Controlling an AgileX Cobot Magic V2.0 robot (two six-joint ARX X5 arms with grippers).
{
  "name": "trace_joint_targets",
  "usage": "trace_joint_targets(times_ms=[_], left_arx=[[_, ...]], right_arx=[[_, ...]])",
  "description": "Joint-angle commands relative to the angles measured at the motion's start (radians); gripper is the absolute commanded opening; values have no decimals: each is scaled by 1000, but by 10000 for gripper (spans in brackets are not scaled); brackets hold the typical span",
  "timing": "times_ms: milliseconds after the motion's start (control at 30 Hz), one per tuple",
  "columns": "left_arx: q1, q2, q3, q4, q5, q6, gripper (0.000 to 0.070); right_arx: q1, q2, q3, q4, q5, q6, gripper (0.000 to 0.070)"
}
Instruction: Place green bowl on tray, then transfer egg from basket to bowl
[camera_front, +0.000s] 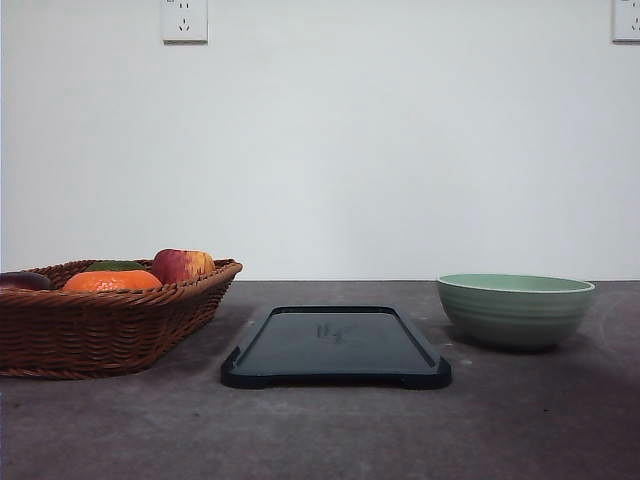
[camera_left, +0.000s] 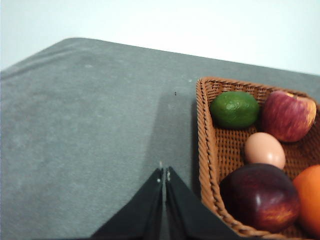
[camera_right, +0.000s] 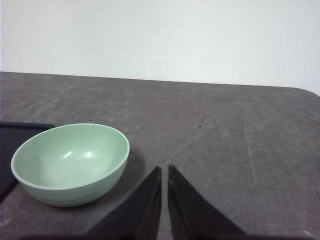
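Note:
The pale green bowl (camera_front: 515, 309) stands empty on the grey table to the right of the black tray (camera_front: 336, 346), which lies bare in the middle. The wicker basket (camera_front: 100, 318) sits at the left. In the left wrist view the basket (camera_left: 207, 150) holds a tan egg (camera_left: 264, 149) among fruit; my left gripper (camera_left: 164, 175) is shut with nothing in it, over the table just outside the basket's wall. In the right wrist view my right gripper (camera_right: 164, 170) is shut and empty, over the table beside the green bowl (camera_right: 70, 162), with a tray corner (camera_right: 15, 131) past it.
Around the egg lie a green avocado (camera_left: 235, 109), a red apple (camera_left: 288, 116), a dark red fruit (camera_left: 260, 197) and an orange (camera_left: 310, 197). A white wall rises behind the table's far edge.

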Motion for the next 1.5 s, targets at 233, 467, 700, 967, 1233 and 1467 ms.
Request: trace_joint_targets(times_ms=[233,467,700,967,1233,1467], left_arx=[[-2,-1,-18,-3,-5,-319,0],[-2,-1,-18,3,16,-710,0],[-2,-1,-16,225,12,-690,0],[-2,0,20,431,11,-280,0],[-2,48,125,434,-34,-97,0],[-2,209,282,287,-24,-80,0]], right_arx=[[4,0,-4,33,8,20,15],[3,0,-4,37,13,383,9],[3,0,-4,173,11,539,9],[3,2,20,364,44,319,5],[3,98,141,343,41,117,6],[3,280,303,258,-22,71,6]])
